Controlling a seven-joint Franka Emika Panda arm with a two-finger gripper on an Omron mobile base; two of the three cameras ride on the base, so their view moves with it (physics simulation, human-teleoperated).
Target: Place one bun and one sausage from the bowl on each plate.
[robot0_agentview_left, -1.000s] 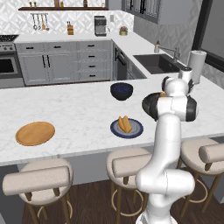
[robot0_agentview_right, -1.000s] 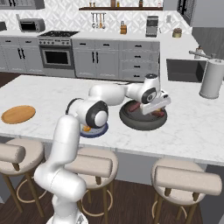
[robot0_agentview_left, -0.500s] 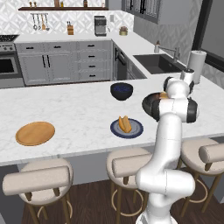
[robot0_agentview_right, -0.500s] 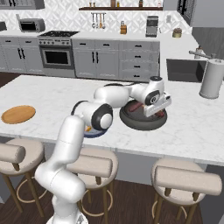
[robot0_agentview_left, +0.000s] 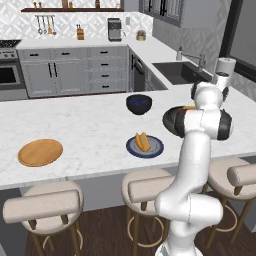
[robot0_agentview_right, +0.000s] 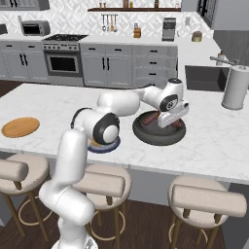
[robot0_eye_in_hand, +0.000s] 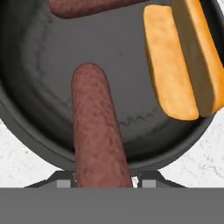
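Observation:
The wide dark bowl [robot0_agentview_right: 146,138] stands on the counter right of the arm, and my gripper [robot0_agentview_right: 172,116] is just above its near rim. In the hand view a reddish-brown sausage [robot0_eye_in_hand: 98,135] runs lengthwise between my fingertips [robot0_eye_in_hand: 63,180], which press against its two sides at the bowl's [robot0_eye_in_hand: 43,65] near rim. Another sausage [robot0_eye_in_hand: 87,6] lies at the far side, and a golden bun [robot0_eye_in_hand: 170,65] lies to the right. The blue-grey plate [robot0_agentview_left: 155,148] holds a bun [robot0_agentview_left: 142,141]. Nothing lies on the tan wooden plate [robot0_agentview_left: 40,152] at the counter's left.
A smaller dark blue bowl [robot0_agentview_left: 139,104] stands behind the blue-grey plate. A paper towel roll [robot0_agentview_right: 235,87] rises at the right beside the sink [robot0_agentview_left: 182,72]. Stools [robot0_agentview_right: 206,202] line the counter's front edge.
The jaws have drawn in from wide open onto the sausage. The hand has risen a little.

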